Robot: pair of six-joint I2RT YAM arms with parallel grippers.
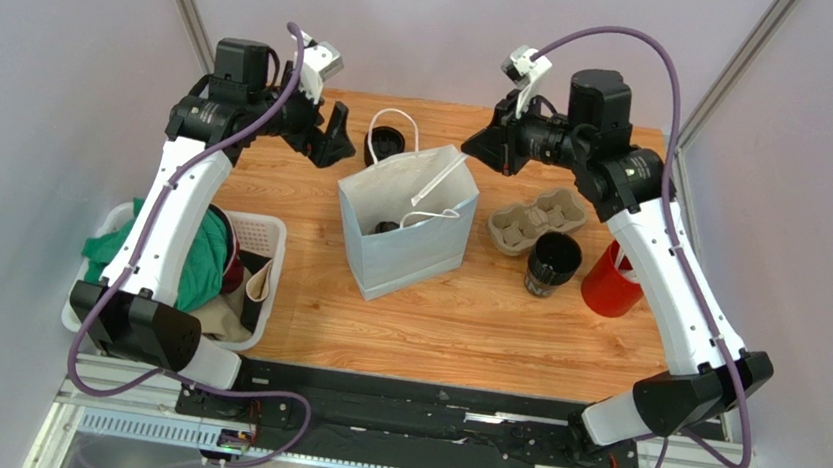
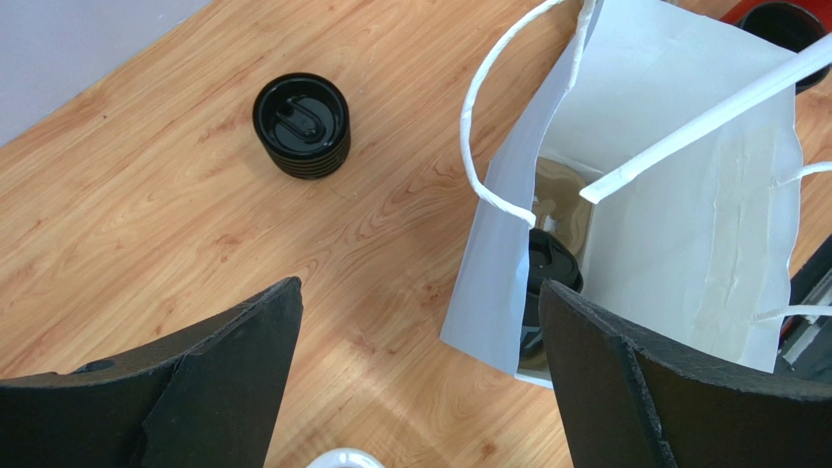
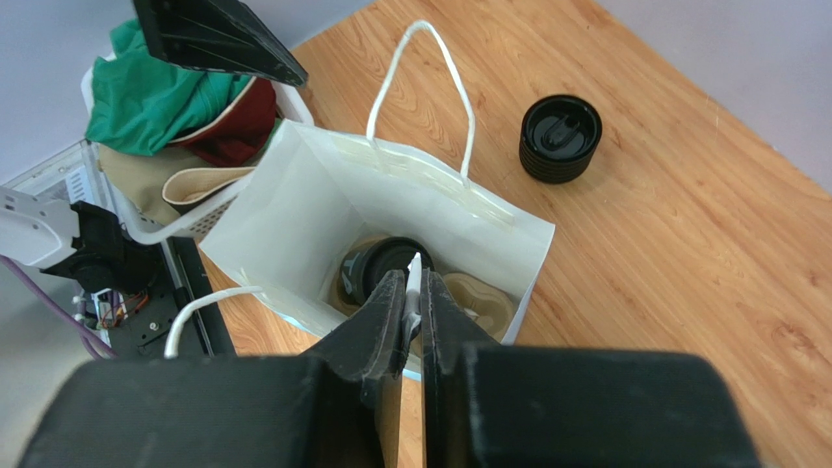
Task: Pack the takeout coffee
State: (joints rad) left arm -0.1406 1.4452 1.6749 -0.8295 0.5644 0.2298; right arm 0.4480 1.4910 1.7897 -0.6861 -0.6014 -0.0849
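Right fingers (image 3: 376, 327) pinching straw (image 2: 703, 127), coffee cup (image 3: 381, 263) bagged just below

1. A wooden surface (image 1: 458, 323) carries a white paper bag (image 1: 384, 248), standing open at its centre.
2. A stack of black cup (image 1: 382, 149) lids sits just beyond the bag, on the far side.
3. Right of the bag are a cardboard tray (image 1: 537, 219), a black cup (image 1: 553, 263) nearer, and a red cup (image 1: 615, 282) by the right edge.
4. A white basket (image 1: 274, 270) sits at the left edge.

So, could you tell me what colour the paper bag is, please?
Plain white; the paper bag shows best in the right wrist view.
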